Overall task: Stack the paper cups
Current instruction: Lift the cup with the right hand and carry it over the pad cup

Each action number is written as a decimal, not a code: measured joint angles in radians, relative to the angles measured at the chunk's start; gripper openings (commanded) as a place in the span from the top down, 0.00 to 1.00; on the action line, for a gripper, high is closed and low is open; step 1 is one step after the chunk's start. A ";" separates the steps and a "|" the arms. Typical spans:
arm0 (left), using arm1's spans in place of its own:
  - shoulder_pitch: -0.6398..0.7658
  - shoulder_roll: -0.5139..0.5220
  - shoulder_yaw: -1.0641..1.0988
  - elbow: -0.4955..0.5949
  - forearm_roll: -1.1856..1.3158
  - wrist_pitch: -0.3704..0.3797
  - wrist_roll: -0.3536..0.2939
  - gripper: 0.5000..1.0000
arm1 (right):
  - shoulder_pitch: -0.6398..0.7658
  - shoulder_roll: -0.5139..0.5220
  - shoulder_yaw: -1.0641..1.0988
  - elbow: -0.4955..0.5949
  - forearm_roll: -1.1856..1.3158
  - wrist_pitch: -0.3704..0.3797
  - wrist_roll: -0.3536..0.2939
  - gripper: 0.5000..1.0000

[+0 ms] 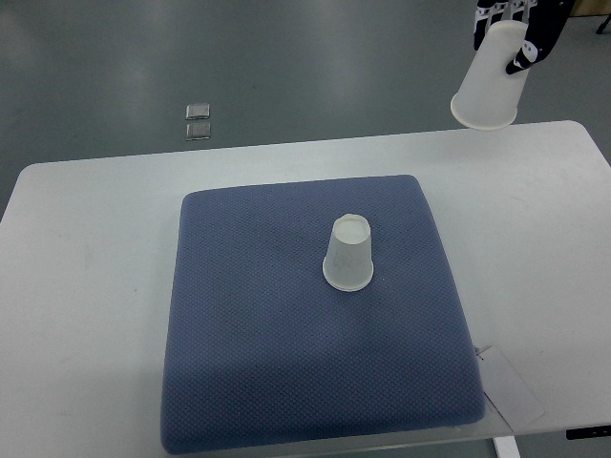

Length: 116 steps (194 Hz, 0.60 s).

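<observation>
Gripping a raised paper cup (489, 88) mouth-down at one o'clock: right hand (523, 29) fingers (527, 50). Second cup (349, 253), inverted, centre of blue mat (248, 334). Mat on white surface (86, 286).

Pad (286, 363): blue cloth, matt, finely dimpled weave. Table (86, 286): white, smooth, faint sheen. Standing cup (349, 253) and held cup (489, 81): white, smooth, slightly translucent-looking paper. Floor (286, 57): grey, glossy, reflective. Hand (520, 33): black and white hard plastic.
</observation>
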 measured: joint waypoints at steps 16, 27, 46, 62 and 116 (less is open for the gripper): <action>0.000 0.000 0.000 0.000 0.000 0.000 0.000 0.00 | 0.021 0.024 0.000 0.010 0.015 -0.001 0.000 0.81; 0.000 0.000 0.000 0.000 0.000 0.000 0.000 0.00 | 0.030 0.046 0.000 0.012 0.032 -0.003 0.000 0.81; 0.000 0.000 0.000 0.000 0.000 0.000 0.000 0.00 | 0.033 0.084 0.002 0.013 0.060 -0.007 0.000 0.81; 0.000 0.000 0.000 0.000 0.000 0.000 0.000 0.00 | 0.033 0.122 0.008 0.013 0.074 -0.011 0.000 0.81; 0.000 0.000 0.000 0.000 0.000 0.000 0.000 0.00 | 0.030 0.236 0.015 0.012 0.154 -0.020 0.002 0.80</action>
